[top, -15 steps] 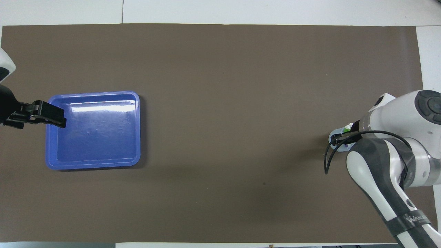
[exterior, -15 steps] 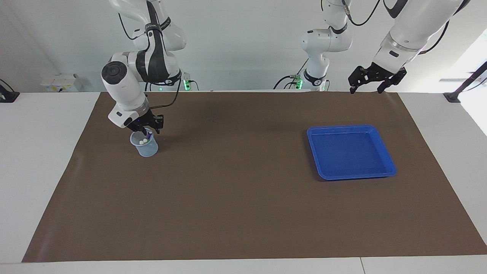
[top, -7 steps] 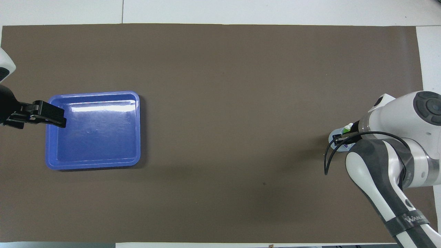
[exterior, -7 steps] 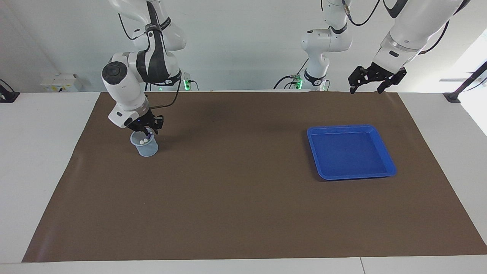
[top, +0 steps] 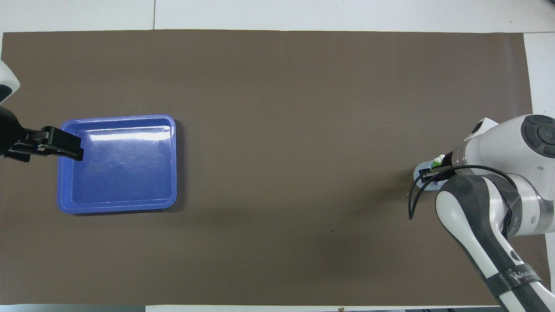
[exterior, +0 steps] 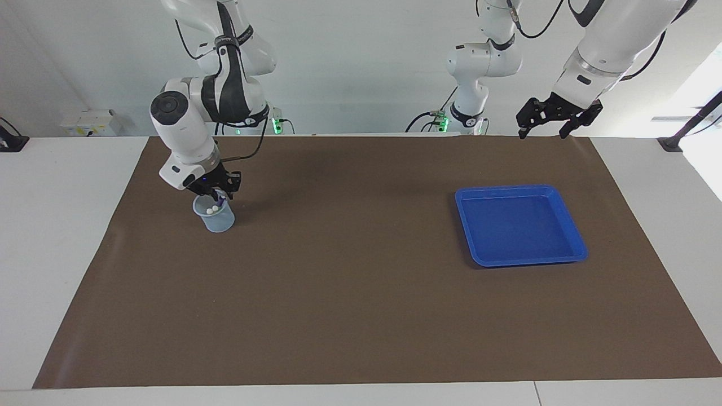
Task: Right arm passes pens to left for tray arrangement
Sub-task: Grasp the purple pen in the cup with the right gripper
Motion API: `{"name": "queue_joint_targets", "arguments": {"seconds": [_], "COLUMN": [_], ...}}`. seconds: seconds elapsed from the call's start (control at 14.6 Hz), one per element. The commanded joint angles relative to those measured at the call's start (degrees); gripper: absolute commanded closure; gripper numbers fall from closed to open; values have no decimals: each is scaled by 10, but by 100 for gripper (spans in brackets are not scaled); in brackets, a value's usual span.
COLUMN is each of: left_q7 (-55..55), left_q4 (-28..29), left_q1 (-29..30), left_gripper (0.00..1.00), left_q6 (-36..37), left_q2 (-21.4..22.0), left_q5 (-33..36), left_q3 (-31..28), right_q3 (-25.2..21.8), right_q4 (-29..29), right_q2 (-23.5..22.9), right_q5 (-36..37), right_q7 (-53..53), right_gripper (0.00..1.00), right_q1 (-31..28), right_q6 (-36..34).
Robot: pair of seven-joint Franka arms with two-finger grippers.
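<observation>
Step in hand: you are watching the right gripper [exterior: 220,195] working at the mouth of the cup [exterior: 215,216], its fingers narrowing onto what looks like the purple pen [exterior: 220,199]; I am judging this to be the first pick.
Right fingers: drawn in close around that pen's upper end, though a firm hold is not yet certain.
Left gripper [exterior: 551,120]: waiting in the air toward the left arm's end of the table from the cup, fingers spread wide and carrying nothing.
Pens: standing in the cup; the overhead view is showing a green pen [top: 434,163] and two pale tips are showing at the rim, so I am counting three at most, with the yellow one not clearly seen.
Tray [exterior: 569,223]: one, lying well apart from the cup, holding no pen.
Next move: you are needing a straight lift clear of the cup, without tipping it, then a carry toward the left gripper.
Count: two grippers, one cup, one tray.
</observation>
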State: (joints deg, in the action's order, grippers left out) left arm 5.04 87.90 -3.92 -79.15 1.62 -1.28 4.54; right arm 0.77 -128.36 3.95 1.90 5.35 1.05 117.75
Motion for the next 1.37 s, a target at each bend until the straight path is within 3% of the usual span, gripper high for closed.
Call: {"name": "queue_joint_targets", "arguments": {"seconds": [0.0,0.41,0.55,0.68,0.89,1.09,1.3], "left_q7": [-3,-2,-2,-2,-2,1,5], "left_q4": [10,11,11,11,10,10,10], "left_q1": [-4,-3,-3,-2,-1,-3,-3], "left_gripper": [0,0,0,0,0,0,0], "left_q6": [-7,-7,-7,-7,-8,-8,-7], "left_q2": [8,8,9,8,8,8,8], "left_q5": [-4,-3,-3,-4,-4,-3,-3], "left_q3": [-7,-7,-7,-7,-7,-7,-7], "right_q3": [2,3,3,2,2,2,4], "right_q4": [-8,-6,-3,-1,8,62,178], "right_q2": [5,4,4,3,0,2,4], "right_q5": [11,11,11,13,24,43,45], "right_q7": [13,11,11,12,15,33,45], "right_gripper": [68,68,88,99,100,100,100], "right_q1": [-13,-13,-13,-14,-24,-25,-21], "right_q6": [13,15,15,13,4,-73,-198]}}
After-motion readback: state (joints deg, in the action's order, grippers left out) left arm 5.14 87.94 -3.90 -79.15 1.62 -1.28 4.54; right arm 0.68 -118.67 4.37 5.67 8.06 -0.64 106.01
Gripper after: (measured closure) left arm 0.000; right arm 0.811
